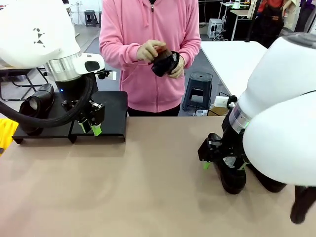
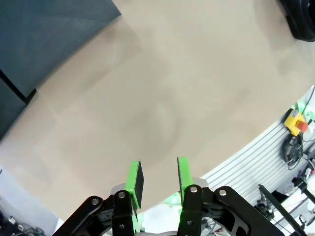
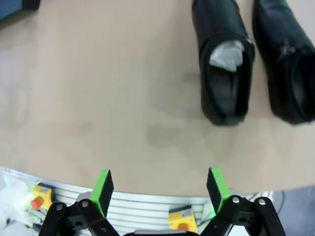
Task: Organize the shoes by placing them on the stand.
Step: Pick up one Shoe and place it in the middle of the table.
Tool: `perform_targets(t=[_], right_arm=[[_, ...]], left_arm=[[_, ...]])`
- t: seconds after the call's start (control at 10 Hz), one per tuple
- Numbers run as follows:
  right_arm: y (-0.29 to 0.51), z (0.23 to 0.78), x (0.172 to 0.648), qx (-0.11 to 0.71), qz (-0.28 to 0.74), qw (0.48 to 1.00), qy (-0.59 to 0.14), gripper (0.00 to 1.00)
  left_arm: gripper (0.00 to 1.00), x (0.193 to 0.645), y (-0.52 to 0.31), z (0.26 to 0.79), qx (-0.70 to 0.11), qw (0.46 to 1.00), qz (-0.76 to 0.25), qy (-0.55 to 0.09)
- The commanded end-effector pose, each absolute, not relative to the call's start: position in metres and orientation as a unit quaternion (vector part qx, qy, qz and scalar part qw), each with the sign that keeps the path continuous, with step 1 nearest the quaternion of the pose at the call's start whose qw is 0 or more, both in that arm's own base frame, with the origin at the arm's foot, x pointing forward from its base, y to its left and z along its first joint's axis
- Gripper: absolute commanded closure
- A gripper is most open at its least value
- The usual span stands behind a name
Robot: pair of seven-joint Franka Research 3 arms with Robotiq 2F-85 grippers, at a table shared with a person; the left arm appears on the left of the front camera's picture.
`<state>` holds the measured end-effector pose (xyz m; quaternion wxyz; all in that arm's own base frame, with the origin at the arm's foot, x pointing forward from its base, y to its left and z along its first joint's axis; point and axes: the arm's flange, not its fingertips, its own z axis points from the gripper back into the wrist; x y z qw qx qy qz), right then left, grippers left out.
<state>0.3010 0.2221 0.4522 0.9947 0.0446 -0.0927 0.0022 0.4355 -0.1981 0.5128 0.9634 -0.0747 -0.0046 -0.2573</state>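
The left gripper [image 2: 156,184] has its pads a narrow gap apart with nothing between them. It hangs over the bare table [image 1: 148,197], just beside the front edge of the stand [image 1: 113,111]. One shoe [image 1: 37,106] sits on the stand's left platform. The right gripper [image 3: 160,189] is spread wide and empty, near a second shoe [image 3: 224,64] and a third shoe [image 3: 285,59] lying side by side on the table. A person's hands [image 1: 147,52] hold a fourth shoe [image 1: 165,64].

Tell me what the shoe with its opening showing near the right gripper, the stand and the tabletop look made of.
Shoe: probably leather, smooth black with a soft sheen; dark lining; pale crumpled stuffing inside, maybe paper or plastic.
Stand: matte black flat panels, metal or painted board, cannot tell which.
Tabletop: smooth beige with a dull finish, likely laminate.
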Motion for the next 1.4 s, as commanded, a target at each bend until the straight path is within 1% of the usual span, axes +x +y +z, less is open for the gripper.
perform_targets(t=[0.0, 0.3, 0.6, 1.2, 1.3], right_arm=[[0.202, 0.416, 0.320, 0.039, 0.026, 0.994, -0.099, 0.00], [0.192, 0.386, 0.344, 0.008, -0.005, 0.994, -0.111, 0.00], [0.189, 0.367, 0.358, 0.028, -0.008, 0.994, -0.102, 0.00], [0.198, 0.340, 0.379, -0.008, -0.017, 0.996, -0.092, 0.00], [0.199, 0.340, 0.380, -0.012, -0.019, 0.995, -0.098, 0.07]], left_arm=[[0.60, 0.434, -0.195, 0.513, -0.078, 0.963, -0.256, -0.009], [0.60, 0.434, -0.195, 0.513, -0.078, 0.963, -0.256, -0.009], [0.60, 0.434, -0.195, 0.513, -0.078, 0.963, -0.256, -0.009], [0.60, 0.434, -0.195, 0.513, -0.078, 0.963, -0.256, -0.009], [0.60, 0.434, -0.195, 0.513, -0.078, 0.963, -0.256, -0.009]])
